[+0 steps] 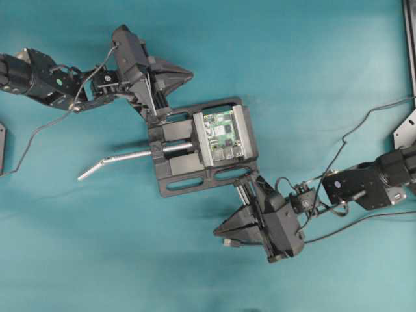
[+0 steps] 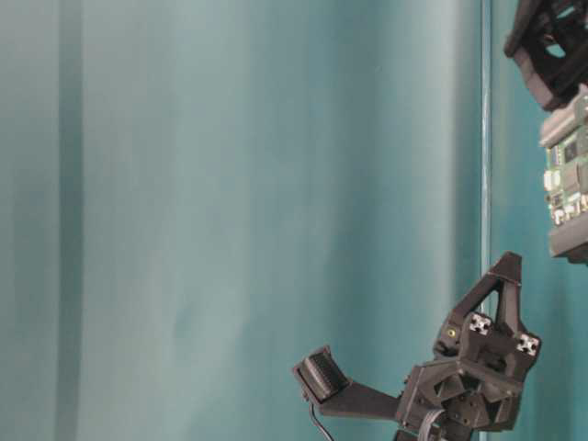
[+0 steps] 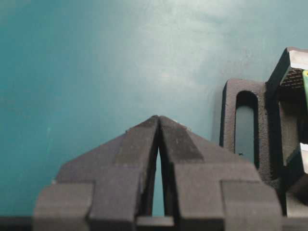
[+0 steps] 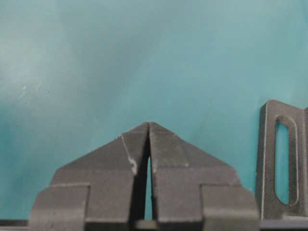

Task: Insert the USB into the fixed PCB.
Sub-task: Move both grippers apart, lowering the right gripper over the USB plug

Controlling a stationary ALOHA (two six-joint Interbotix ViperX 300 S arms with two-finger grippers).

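The green PCB (image 1: 221, 135) sits clamped in the black vise base (image 1: 175, 175) at the table's middle; it also shows in the table-level view (image 2: 568, 175). My left gripper (image 1: 190, 73) is shut and empty, just up and left of the vise; its wrist view (image 3: 158, 118) shows the tips meeting over bare cloth. My right gripper (image 1: 216, 231) is shut and empty below the vise, tips together (image 4: 148, 124). A small silver-tipped plug, likely the USB (image 1: 228, 242), lies on the cloth at the right gripper's lower edge, in plain view.
The bent silver handle rod (image 1: 123, 158) sticks out left from the vise. The vise's slotted edge shows in both wrist views (image 3: 245, 120) (image 4: 281, 163). Thin black cables (image 1: 351, 224) trail by the right arm. A black bracket (image 1: 406, 130) sits at the right edge.
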